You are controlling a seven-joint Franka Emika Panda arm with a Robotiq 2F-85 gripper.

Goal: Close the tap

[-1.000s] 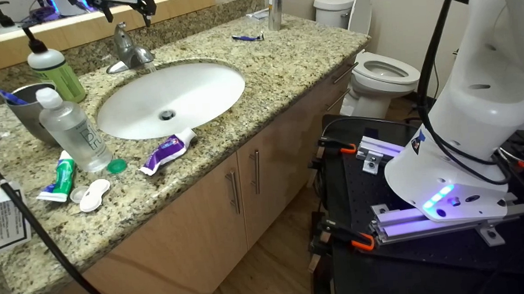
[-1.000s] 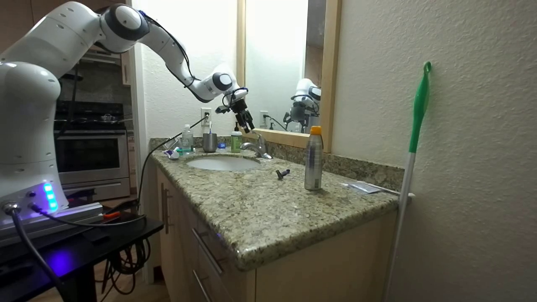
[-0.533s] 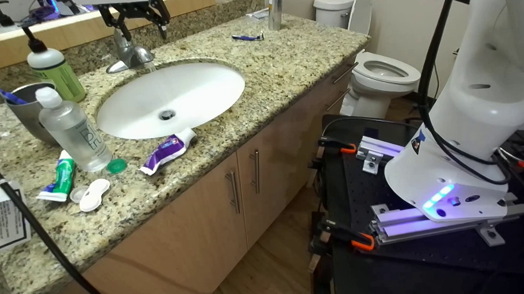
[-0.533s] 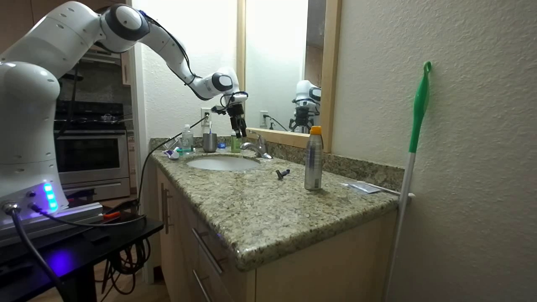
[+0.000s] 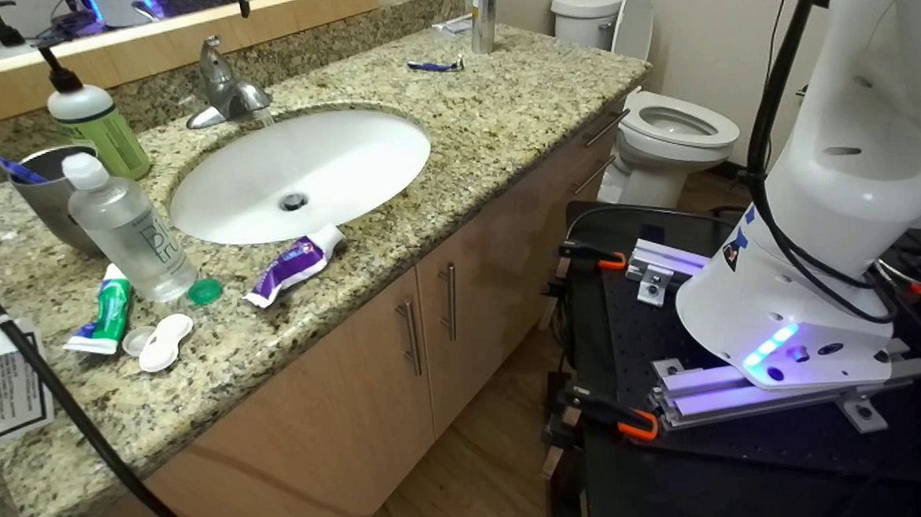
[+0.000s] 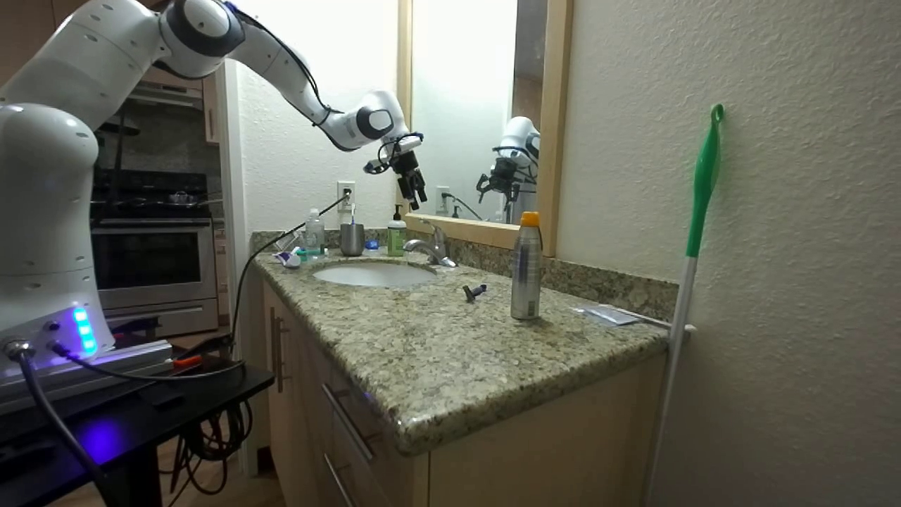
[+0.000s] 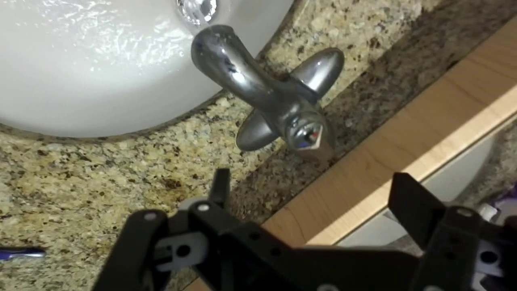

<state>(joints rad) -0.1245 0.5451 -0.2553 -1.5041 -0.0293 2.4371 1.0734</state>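
Observation:
The chrome tap (image 5: 227,97) stands at the back edge of the white oval basin (image 5: 361,157). It also shows in an exterior view (image 6: 433,246) and in the wrist view (image 7: 250,85). Its lever handle points up, and a thin stream of water runs from the spout into the basin. My gripper (image 6: 414,201) is above the tap, near the mirror. In the wrist view the gripper (image 7: 311,174) has its fingers wide apart with nothing between them, and the tap lies ahead of the fingertips, not touched. In an exterior view only a dark tip shows at the top edge.
A wooden mirror frame (image 7: 363,157) runs behind the tap, close to my fingers. A soap dispenser (image 5: 103,123), a metal cup (image 5: 52,205), a clear bottle (image 5: 132,236) and a purple tube (image 5: 295,267) stand or lie near the basin. A spray can (image 6: 526,271) stands farther along.
My gripper first came down to the tap's handle, covering it in an exterior view half a second ago, then rose and moved away upward. The water still runs.

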